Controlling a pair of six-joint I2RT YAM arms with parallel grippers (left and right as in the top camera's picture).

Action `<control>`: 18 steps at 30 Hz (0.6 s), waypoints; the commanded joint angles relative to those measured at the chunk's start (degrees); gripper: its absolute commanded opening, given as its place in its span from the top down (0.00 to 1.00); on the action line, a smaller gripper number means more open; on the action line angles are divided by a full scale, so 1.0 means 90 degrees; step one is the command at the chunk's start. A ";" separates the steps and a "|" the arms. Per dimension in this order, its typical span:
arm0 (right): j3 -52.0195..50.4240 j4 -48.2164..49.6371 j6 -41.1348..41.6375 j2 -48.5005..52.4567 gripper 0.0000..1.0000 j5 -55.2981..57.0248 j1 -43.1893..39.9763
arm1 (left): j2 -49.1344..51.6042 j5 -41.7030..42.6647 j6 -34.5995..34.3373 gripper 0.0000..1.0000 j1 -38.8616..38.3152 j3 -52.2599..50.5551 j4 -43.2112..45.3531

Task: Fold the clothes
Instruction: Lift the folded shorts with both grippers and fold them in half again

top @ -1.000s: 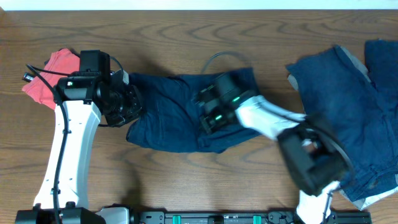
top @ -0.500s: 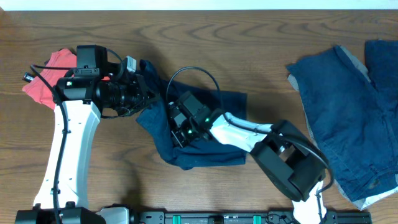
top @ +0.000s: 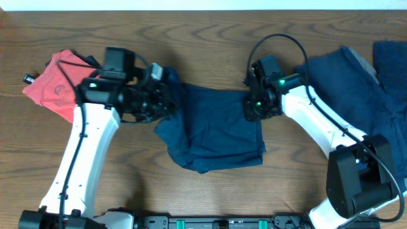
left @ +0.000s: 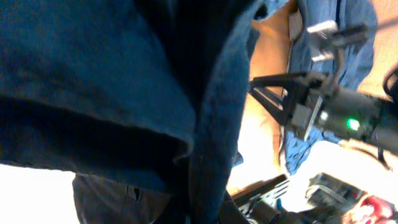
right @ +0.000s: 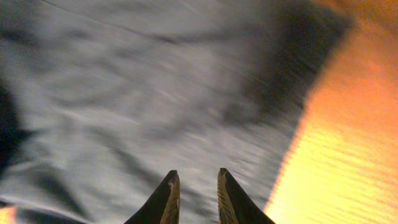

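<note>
1. The navy garment [top: 216,130] sits about dead center on the desk [top: 191,38]. It's doubled over into a rough rectangle, and the bottom edge around 6 o'clock is kinda lumpy.
2. The left tool [top: 164,95] is at the garment's 10 o'clock corner. It's pressed together and pinching a bunch of the fabric there, so that corner is pulled up and gathered toward it.
3. The left wrist view is basically a wall of dark blue cloth [left: 124,93] hanging right in front of the lens. You can't really see the tool's own tips in that one. The other arm [left: 323,112] shows off toward 3 o'clock, over the heaped navy clothes and some wood.
4. The right tool [top: 254,109] is at the garment's 2 o'clock corner, right over the edge.
5. In the right wrist view its two tips [right: 194,186] are spread just a little, with a narrow gap and nothing caught in between. Blurry cloth [right: 155,93] is underneath, and wood shows at 3 o'clock.
6. The rest of the navy clothes [top: 356,108] are heaped at the 3 o'clock end of the desk, with a bit of grey lining [top: 358,58] peeking out at the top.
7. A red cloth [top: 54,86] lies at the 9 o'clock end, behind the left arm and well apart from the navy stuff.
</note>
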 commanded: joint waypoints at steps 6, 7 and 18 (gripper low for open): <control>-0.0991 0.0503 -0.0306 0.0386 0.82 0.0529 -0.0168 | -0.0046 -0.0651 -0.0364 0.94 -0.1287 -0.0083 0.0559; -0.1086 0.0610 -0.0304 0.0386 0.81 0.0529 -0.0168 | -0.0022 -0.0809 -0.0525 0.94 -0.1440 -0.0090 0.0634; -0.1457 0.0959 -0.0223 0.0386 0.81 0.0532 -0.0168 | 0.0913 -0.1523 -0.1673 0.94 -0.2892 -0.0092 0.1863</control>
